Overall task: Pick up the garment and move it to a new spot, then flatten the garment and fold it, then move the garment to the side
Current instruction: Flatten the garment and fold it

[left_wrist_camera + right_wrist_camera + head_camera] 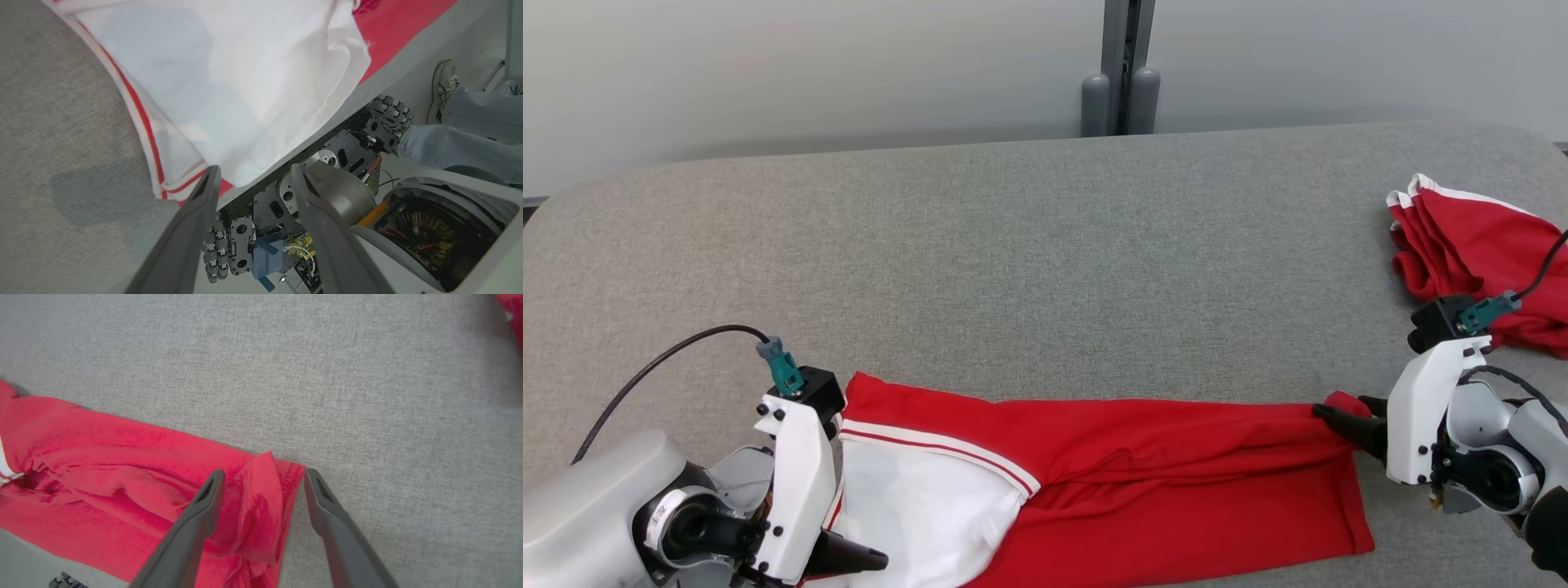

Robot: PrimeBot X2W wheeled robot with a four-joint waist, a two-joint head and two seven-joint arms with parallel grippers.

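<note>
Head view. Shows garment (1160, 465), red with a white panel, laid lengthwise along the near edge of bench (1045, 269), its lower side running off the bottom of the picture. Puts left jaws at the white end, lower left, and right jaws at the red end, tips at the upper corner there. Leaves a wide stretch of grey bench open between garment and far edge. Has a second garment (1478, 245), red with white trim, bunched near the right edge just beyond the right arm, and a grey post (1123, 73) behind the far edge.

Left wrist view. Finds left jaws open, fingers (192, 228) apart with nothing between them, one tip just beside the striped hem. Shows the white panel stopping just short of the near bench edge. Beyond that edge, robot base (327, 163) and a person's shoe (443, 85).

Right wrist view. Finds right jaws open as well, fingers (194, 531) straddling the rumpled red hem corner without pinching it. Open bench above and to the right of the hem; second garment at the upper right corner, well apart.
</note>
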